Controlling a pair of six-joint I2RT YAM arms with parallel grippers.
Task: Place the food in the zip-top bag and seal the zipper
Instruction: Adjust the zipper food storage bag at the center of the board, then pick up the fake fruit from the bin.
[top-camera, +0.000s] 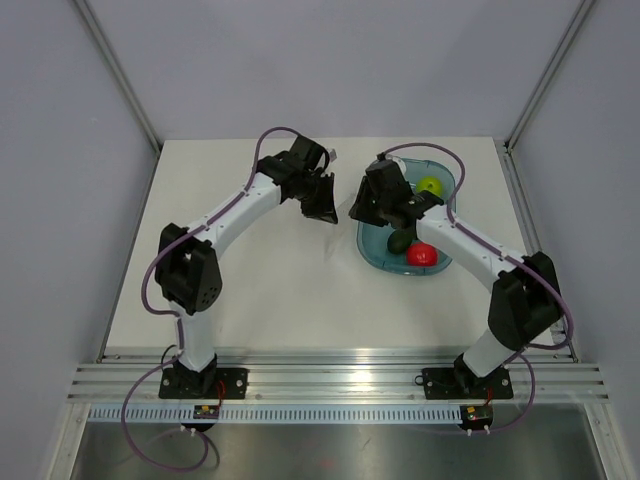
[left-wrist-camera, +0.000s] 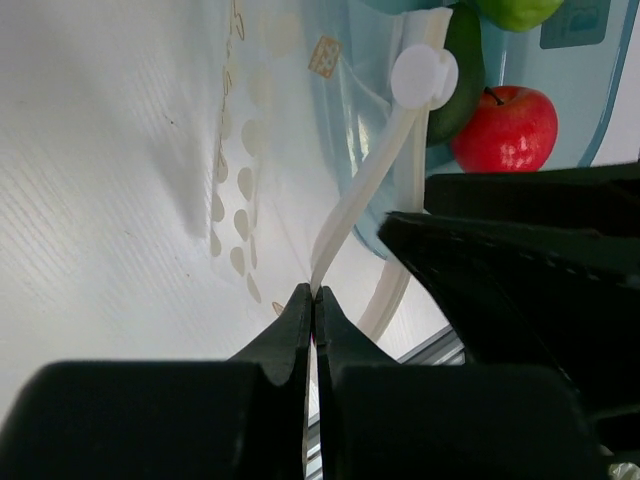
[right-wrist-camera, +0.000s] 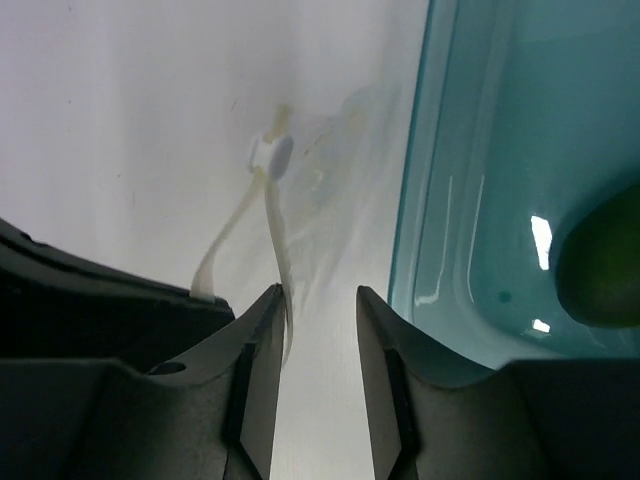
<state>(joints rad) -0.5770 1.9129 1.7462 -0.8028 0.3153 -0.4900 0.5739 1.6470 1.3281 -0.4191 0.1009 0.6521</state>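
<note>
Plain grey walls closed in a white table, and both arms reached from its near edge toward the middle. The largest thing on it was a teal tray on the right side. It held a green apple, a red apple and the dark avocado, which lay by the tray's left wall, untouched and not yet bagged.

The bag, clear and crinkly with a faint printed pattern, hung just left of the tray between the two grippers, seemingly lifted off the table. The left gripper was pinched fully closed on the zipper, whose pale strip ran up from its fingertips to a small round slider. The right gripper stood partly open with a plain gap between its fingers. The strip lay against the inner face of one finger but was not clamped, so it held nothing.

The bag would likely handle as light, limp, slippery film that folds shut unless its mouth is kept spread. The stiffer zipper strip, taken near an end, looked like the surest hold. The avocado appeared firm, smooth and rounded, so a grip across its narrow middle would probably suit it best, since a pinch near either end might let it slide out.
</note>
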